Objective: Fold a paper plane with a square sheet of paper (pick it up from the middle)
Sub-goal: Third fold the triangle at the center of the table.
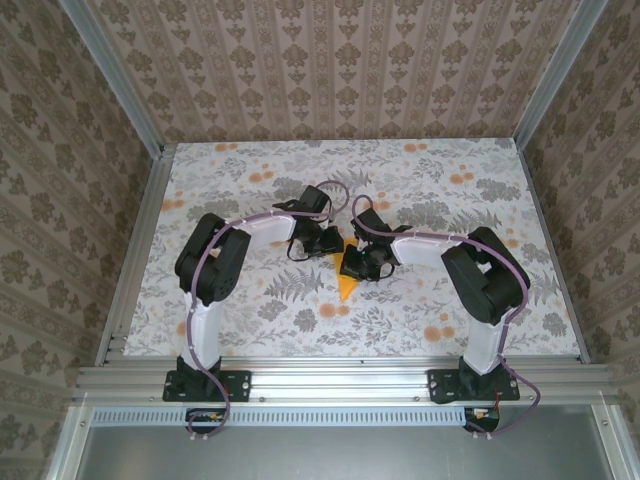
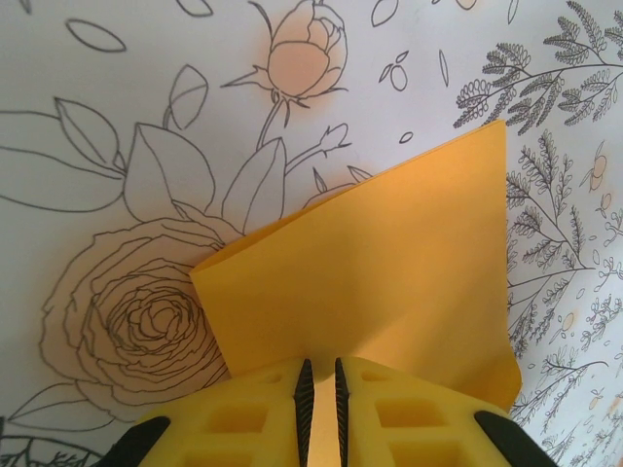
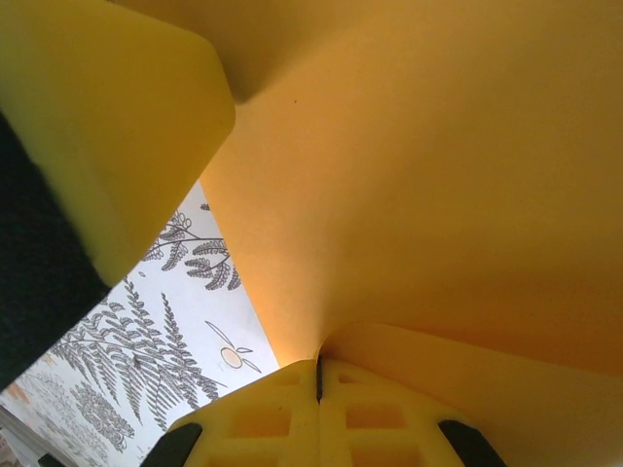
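Your paper (image 1: 347, 284) sits just right of the middle of the overhead frame. It is a small orange-yellow shape with a point aimed at the bottom edge, and its upper part is hidden under the two grippers. From above you cannot tell whether it touches the cloth.

In the left wrist view the paper (image 2: 389, 282) is a creased piece across the centre and lower right. One corner reaches toward the upper right, and a fold edge runs down its left side. In the right wrist view the paper (image 3: 438, 195) spreads over the top and right of the frame, curving up from the fingers.

Your left gripper (image 1: 322, 243) meets the paper from the upper left and your right gripper (image 1: 368, 262) from the right. The two are close together.

At the bottom of its own view, the left gripper (image 2: 319, 375) has its fingers (image 2: 263, 413) nearly together, with a thin strip of paper showing through the slit. The right gripper (image 3: 318, 377) has its fingers (image 3: 380, 413) pressed flat together, with the paper pinched at the seam.

Under it all lies the floral cloth (image 1: 250, 180). It shows a drawn rose at the left in the left wrist view (image 2: 127, 146) and fern sprigs at the lower left in the right wrist view (image 3: 185, 341).
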